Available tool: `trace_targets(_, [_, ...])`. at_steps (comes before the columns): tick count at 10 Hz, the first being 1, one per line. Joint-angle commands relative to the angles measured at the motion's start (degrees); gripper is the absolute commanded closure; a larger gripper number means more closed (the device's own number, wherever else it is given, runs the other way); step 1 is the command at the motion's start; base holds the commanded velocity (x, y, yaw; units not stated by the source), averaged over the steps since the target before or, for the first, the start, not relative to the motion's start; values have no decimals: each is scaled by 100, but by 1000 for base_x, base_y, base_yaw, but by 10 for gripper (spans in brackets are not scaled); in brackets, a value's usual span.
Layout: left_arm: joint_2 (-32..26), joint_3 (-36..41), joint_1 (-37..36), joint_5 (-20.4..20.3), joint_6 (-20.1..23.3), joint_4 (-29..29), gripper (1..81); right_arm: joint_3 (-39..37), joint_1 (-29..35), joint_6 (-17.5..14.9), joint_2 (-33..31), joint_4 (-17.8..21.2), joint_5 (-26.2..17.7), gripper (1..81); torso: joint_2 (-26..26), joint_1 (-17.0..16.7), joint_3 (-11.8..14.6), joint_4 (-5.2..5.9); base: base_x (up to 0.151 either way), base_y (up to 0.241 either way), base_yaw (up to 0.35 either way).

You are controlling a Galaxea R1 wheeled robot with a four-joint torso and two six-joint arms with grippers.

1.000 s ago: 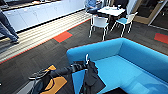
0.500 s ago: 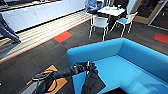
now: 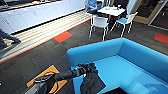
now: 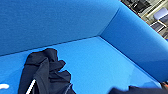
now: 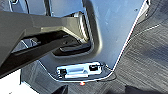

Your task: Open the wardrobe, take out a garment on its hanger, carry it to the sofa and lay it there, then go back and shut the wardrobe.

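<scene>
Large bright blue upholstered sofa [image 3: 140, 65] takes up right foreground, low rounded back, seat smooth. Dark grey carpet tiles [image 3: 37, 60] with orange patches around it. Long white cabinet run [image 3: 37, 15] along far wall. White table [image 3: 111, 10] with white thin-legged chairs [image 3: 100, 23] behind sofa back; person seated there. Limp black garment [image 3: 91, 81] bunched on seat's near corner, under left gripper [image 3: 87, 69]; fingers open. No legible writing.

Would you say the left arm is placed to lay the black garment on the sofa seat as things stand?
Probably yes: the left gripper is over the sofa seat at its near edge, the garment lies beneath it on the seat, and nothing lies between.
</scene>
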Motion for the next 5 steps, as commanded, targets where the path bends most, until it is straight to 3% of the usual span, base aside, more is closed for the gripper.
trace_targets(1, [-30,171,-725,90,17,162,10,59,-47,-40,93,-31,-443,10,2,0,0,0,0,0,0])
trace_targets(5, [-628,453,-120,81,17,197,10,59,-56,-40,93,-31,-443,10,0,0,0,0,0,0,0])
